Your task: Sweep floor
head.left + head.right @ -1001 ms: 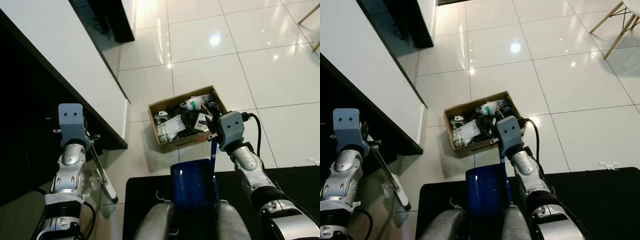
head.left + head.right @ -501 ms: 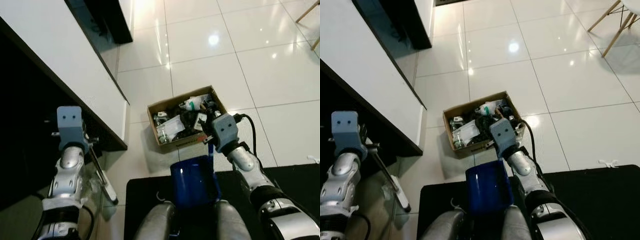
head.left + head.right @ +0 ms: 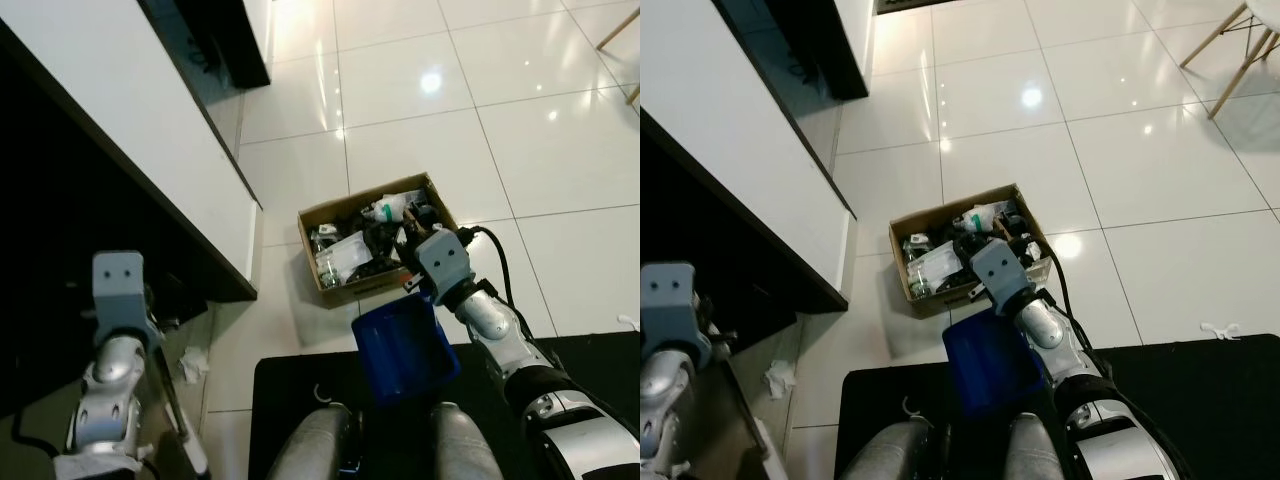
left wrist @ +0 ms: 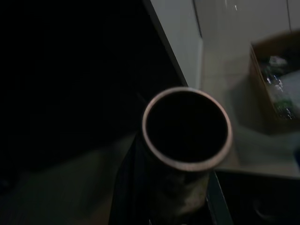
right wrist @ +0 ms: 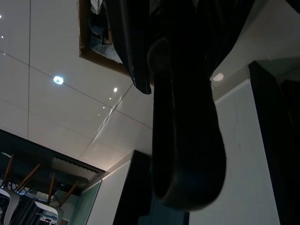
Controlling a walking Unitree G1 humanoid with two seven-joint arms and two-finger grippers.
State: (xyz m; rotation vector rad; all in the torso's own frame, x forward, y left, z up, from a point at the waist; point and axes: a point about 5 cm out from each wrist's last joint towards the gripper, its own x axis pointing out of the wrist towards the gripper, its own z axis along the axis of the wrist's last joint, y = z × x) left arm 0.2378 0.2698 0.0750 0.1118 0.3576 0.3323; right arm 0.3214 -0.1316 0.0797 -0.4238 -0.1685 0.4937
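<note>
Glossy white tiles (image 3: 400,140) surrounded us. Our right gripper (image 3: 420,285) clasped the blue dustpan (image 3: 403,345), tilted near the rubbish-filled cardboard box (image 3: 380,240); sweeping likely followed. Left gripper's (image 4: 154,206) fingers: closed on the broom handle.

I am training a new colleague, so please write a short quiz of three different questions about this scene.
1. True or false: the cardboard box is empty.
2. Which gripper holds the blue dustpan? A) left B) right
3. Fill in: a crumpled white scrap lies on the ____ beside the white cabinet.

Key: 1 false, it is full of rubbish. 2 B, the right gripper. 3 floor.
</note>
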